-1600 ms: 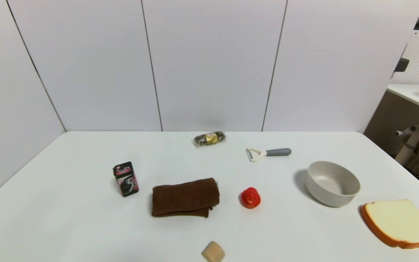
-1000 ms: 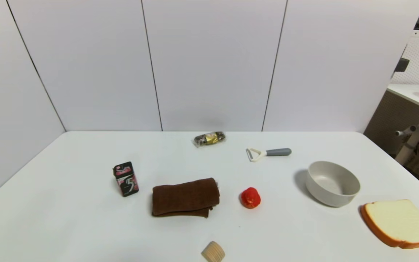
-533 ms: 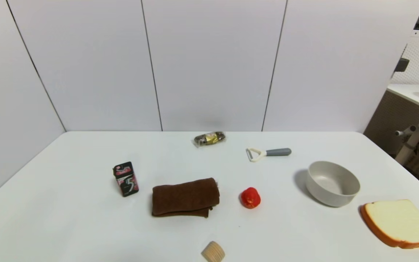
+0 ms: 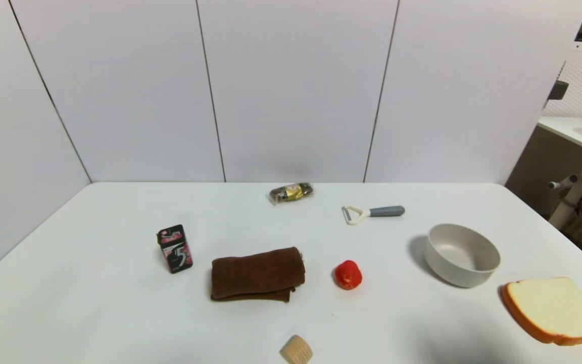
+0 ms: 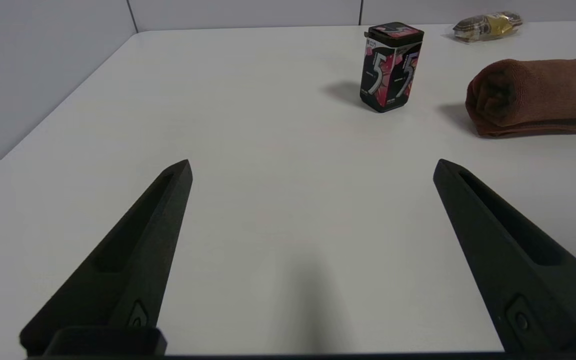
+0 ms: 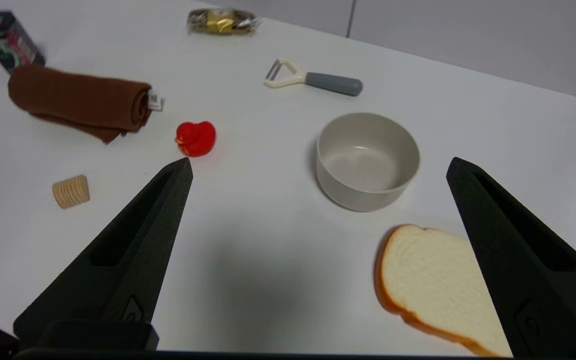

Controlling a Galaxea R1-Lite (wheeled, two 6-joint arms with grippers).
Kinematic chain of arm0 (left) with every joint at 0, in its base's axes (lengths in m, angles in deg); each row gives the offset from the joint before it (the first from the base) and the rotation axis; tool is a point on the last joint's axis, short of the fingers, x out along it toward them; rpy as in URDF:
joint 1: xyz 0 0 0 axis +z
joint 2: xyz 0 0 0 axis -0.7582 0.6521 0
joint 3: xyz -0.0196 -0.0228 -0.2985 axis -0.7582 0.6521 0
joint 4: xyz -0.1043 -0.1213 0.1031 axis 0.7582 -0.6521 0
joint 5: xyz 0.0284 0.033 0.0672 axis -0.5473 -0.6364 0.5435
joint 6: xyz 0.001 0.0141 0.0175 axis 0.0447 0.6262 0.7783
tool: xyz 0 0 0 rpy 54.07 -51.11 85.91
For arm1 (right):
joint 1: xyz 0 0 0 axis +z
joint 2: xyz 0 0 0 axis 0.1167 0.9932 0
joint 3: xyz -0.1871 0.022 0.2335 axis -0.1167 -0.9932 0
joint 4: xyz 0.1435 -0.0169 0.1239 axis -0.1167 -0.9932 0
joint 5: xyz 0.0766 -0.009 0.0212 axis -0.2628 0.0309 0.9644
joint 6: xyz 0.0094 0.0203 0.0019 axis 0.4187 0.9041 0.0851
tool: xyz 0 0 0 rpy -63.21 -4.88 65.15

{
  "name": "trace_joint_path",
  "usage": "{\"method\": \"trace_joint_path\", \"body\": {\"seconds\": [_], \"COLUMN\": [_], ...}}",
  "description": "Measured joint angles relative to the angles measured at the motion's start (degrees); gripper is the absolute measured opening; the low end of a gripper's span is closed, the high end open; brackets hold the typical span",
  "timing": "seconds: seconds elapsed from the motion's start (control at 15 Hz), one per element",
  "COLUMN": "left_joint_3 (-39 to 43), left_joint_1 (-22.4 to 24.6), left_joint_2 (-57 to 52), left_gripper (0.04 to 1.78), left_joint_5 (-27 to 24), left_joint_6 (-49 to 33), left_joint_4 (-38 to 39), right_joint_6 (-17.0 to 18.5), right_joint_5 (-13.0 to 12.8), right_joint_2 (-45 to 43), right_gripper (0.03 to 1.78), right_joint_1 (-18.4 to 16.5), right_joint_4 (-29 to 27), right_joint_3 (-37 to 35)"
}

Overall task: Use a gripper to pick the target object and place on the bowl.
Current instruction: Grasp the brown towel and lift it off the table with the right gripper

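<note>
Pincers first: the right pincer (image 6: 318, 170) and left pincer (image 5: 313, 165) both gape wide, empty, above the bench (image 4: 94, 313). Farther off, mid-bench, lies the brown towel (image 4: 257, 274), probably soft and light; pinch its thick roll. The bowl (image 4: 462, 255) stands well apart, rightward.

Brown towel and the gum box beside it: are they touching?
Apart. The head view shows bare white table between the brown towel and the gum box; the left wrist view shows the same gap, with the box standing upright clear of the towel's rolled end.
</note>
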Motion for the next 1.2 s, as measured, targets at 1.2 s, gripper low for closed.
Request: {"method": "trace_joint_path", "body": {"seconds": [1.2], "left_joint_3": [0.0], "left_joint_1": [0.0], "left_joint_2": [0.0], "left_gripper": [1.71], "left_joint_5": [0.0], "left_joint_6": [0.0], "left_joint_4": [0.0], "right_joint_6": [-11.4], "right_joint_5": [19.8], "right_joint_2": [58.1], "right_gripper": [1.75], "right_joint_1": [24.3], "right_joint_4": [-0.7], "right_joint_3": [39.5]}}
